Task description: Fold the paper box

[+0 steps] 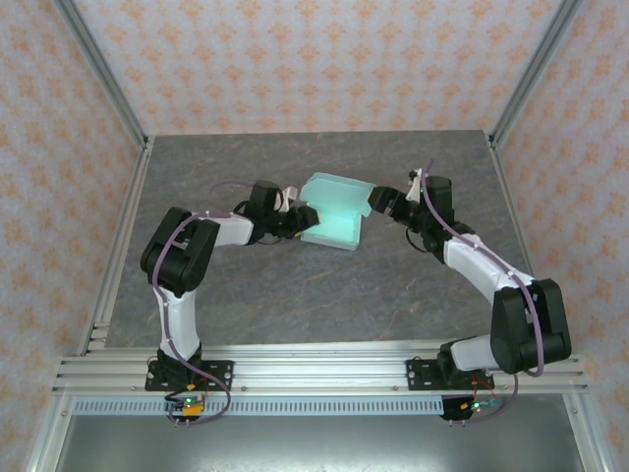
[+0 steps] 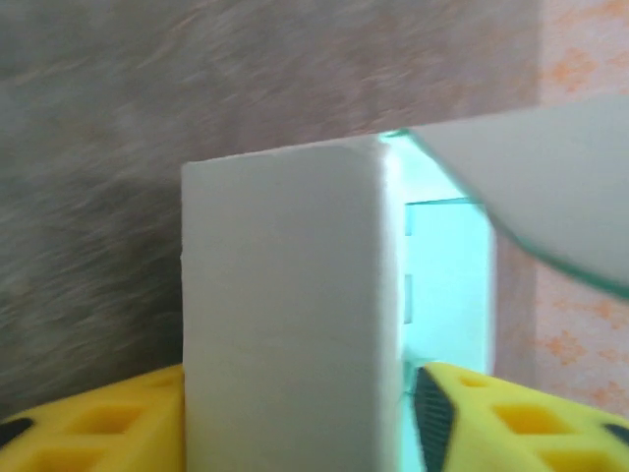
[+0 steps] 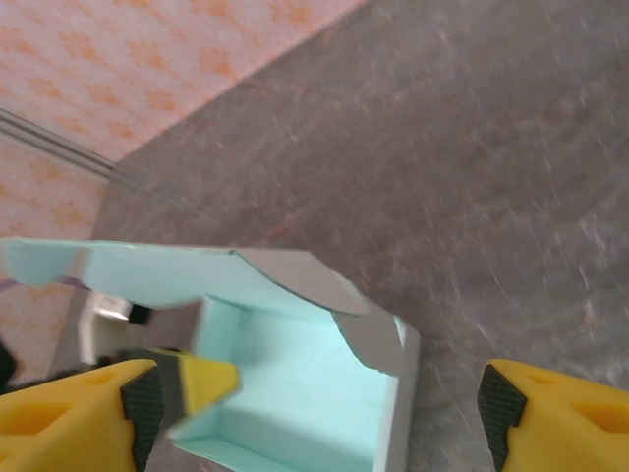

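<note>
The paper box [image 1: 334, 211] is between your claws, above the middle of the counter [image 1: 393, 295]; the right claw [image 3: 314, 408] gapes wide; the left claw [image 2: 295, 418] straddles one wall, pinching or not I cannot tell; unsupported, it could spring unfolded.

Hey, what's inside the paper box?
The box looks empty: bare mint floor and walls. A flap overhangs the far side, hiding that corner.

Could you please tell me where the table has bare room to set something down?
The near table between the left arm and right arm, up to the front rail, is bare, as is the strip along the back wall. Crowded: mid-table, where left pincer and right pincer flank the paper box.
</note>
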